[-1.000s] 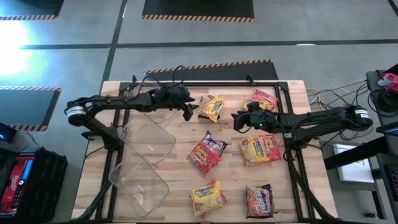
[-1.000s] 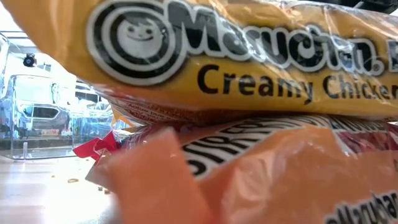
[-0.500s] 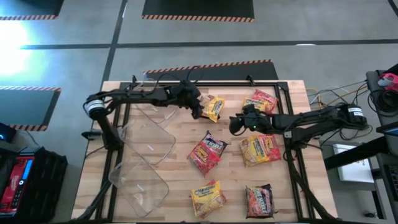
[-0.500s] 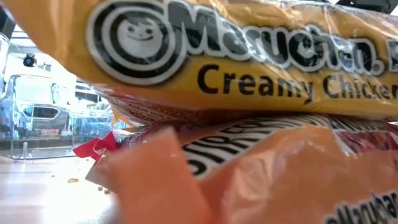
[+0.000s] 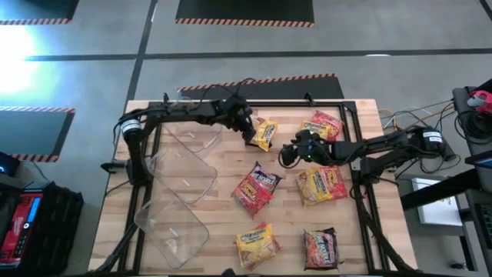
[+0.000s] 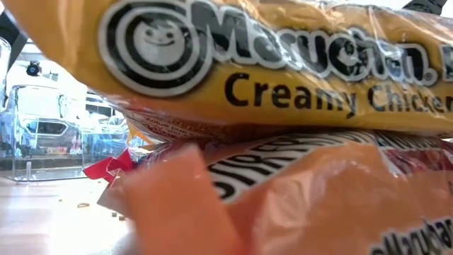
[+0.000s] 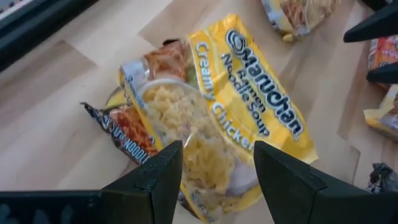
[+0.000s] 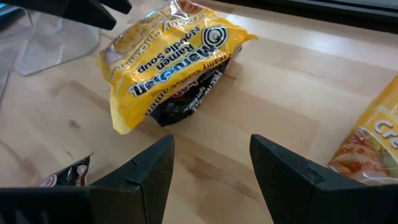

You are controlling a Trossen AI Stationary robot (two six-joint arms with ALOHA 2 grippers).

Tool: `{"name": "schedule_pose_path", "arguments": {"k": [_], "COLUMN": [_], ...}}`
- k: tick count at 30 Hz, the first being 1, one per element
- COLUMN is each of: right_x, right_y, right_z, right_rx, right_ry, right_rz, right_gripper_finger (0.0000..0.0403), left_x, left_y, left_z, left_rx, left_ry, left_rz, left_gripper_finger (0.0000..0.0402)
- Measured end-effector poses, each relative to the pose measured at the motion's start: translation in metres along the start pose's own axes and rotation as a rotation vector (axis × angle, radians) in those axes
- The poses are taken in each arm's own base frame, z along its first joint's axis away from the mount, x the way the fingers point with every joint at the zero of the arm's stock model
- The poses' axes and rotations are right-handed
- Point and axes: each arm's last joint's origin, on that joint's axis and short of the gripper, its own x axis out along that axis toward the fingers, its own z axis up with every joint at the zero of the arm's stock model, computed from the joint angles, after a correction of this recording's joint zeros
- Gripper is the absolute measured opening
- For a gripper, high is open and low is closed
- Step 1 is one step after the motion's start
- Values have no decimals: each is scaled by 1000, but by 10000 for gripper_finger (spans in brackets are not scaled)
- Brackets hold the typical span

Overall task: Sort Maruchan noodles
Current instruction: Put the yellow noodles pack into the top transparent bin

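A yellow Creamy Chicken packet (image 5: 266,132) lies at the table's far middle, resting on top of a dark packet (image 7: 121,134). My left gripper (image 5: 248,132) is open and hovers just left of and above this pair; in its wrist view the fingers (image 7: 217,171) stand on either side of the yellow packet (image 7: 230,118) without touching it. My right gripper (image 5: 287,155) is open, just right of and nearer than the pair. It faces the yellow packet (image 8: 168,62) and the dark packet (image 8: 180,102) under it, with bare wood between its fingers (image 8: 211,165).
Other packets lie around: a red-orange one (image 5: 324,123) at far right, a red one (image 5: 257,187) in the middle, a yellow one (image 5: 321,185) to its right, a yellow one (image 5: 257,245) and a dark red one (image 5: 320,246) near the front edge. Two clear bins (image 5: 181,169) (image 5: 173,225) lie on the left. Packets (image 6: 283,64) block the low view.
My left gripper has moved toward the table's right, reaching the yellow packet at the far middle. My right gripper has moved a little lower, closer to the same packet. No packet has moved.
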Motion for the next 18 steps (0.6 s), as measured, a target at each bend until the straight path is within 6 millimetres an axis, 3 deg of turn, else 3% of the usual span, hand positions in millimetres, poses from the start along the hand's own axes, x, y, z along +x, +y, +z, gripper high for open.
{"name": "schedule_pose_path", "arguments": {"k": [18], "right_x": [0], "right_y": [0], "right_z": [1], "right_rx": [-19], "right_ry": [-1], "right_rz": [4], "right_gripper_finger": [201], "left_x": [-10], "left_y": [23], "left_z": [10], "left_rx": [-46], "left_ry": [56], "left_rz": [7], "left_gripper_finger": [181]}}
